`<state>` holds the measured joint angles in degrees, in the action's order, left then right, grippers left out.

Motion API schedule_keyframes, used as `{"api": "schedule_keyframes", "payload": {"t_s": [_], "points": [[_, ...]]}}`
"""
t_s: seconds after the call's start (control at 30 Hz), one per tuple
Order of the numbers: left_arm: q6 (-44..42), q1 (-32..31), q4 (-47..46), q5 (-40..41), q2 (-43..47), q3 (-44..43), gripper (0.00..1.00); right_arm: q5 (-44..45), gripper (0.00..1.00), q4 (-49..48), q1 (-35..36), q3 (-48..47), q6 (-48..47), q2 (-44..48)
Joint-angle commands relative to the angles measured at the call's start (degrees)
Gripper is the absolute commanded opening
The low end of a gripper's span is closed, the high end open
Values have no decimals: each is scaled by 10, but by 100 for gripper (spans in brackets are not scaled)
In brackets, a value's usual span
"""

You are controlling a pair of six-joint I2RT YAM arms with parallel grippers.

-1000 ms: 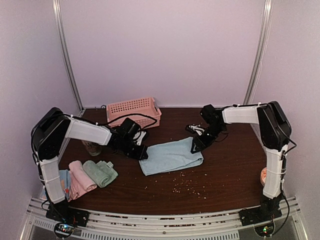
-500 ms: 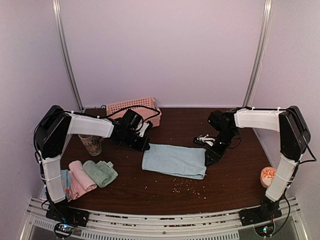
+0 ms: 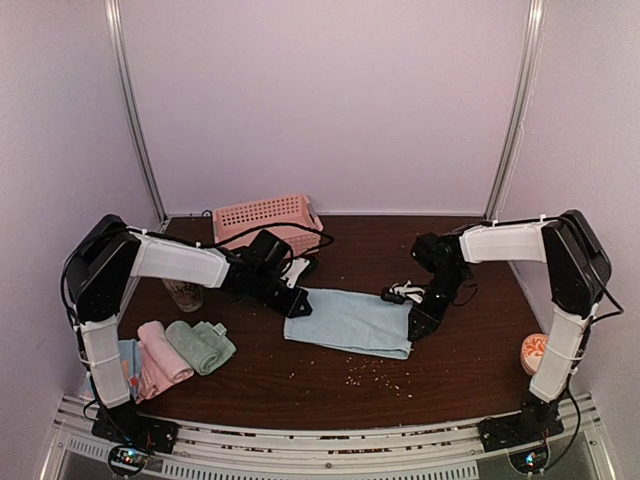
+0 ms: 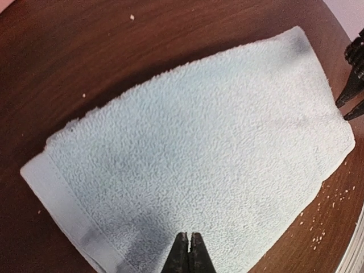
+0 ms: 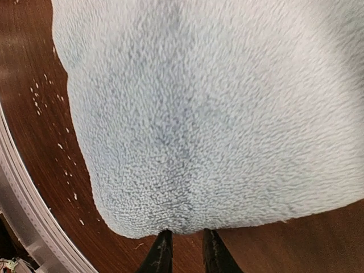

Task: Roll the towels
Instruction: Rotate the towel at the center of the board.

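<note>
At the table's near left, rolled towels [image 3: 200,345] are lying done. Mid-table, the light blue towel [image 3: 350,322] is being laid flat, flanked by the left gripper [image 4: 189,254], fingers pressed together at its hem, and the right gripper [image 5: 187,250], jaws narrowly apart, nothing held. Next, one end is likely needing to be pinched and rolled. Whether cloth is being pinched at left cannot be told.

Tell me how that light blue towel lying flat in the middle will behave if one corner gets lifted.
The light blue towel would probably droop and fold, since it lies limp and flat against the table. Its fluffy pile, clear in the wrist views, likely grips rather than slips. Pushed, it would probably bunch up, not slide whole.
</note>
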<state>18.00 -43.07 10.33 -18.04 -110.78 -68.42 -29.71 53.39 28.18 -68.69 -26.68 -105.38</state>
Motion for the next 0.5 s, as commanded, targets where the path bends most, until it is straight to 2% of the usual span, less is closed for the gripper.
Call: {"api": "schedule_keyframes", "payload": {"t_s": [0.0,0.17,0.3,0.47], "points": [[6,4,-20,13,-7,18,0,55,20,-10,26,36,-18,13],[3,4,-13,24,-12,7,0,74,20,10,67,51,-37,44],[-2,4,-11,26,-3,-4,0,22,20,67,71,26,-78,71],[-8,4,-23,26,13,10,0,-32,19,101,45,-13,-103,79]]}}
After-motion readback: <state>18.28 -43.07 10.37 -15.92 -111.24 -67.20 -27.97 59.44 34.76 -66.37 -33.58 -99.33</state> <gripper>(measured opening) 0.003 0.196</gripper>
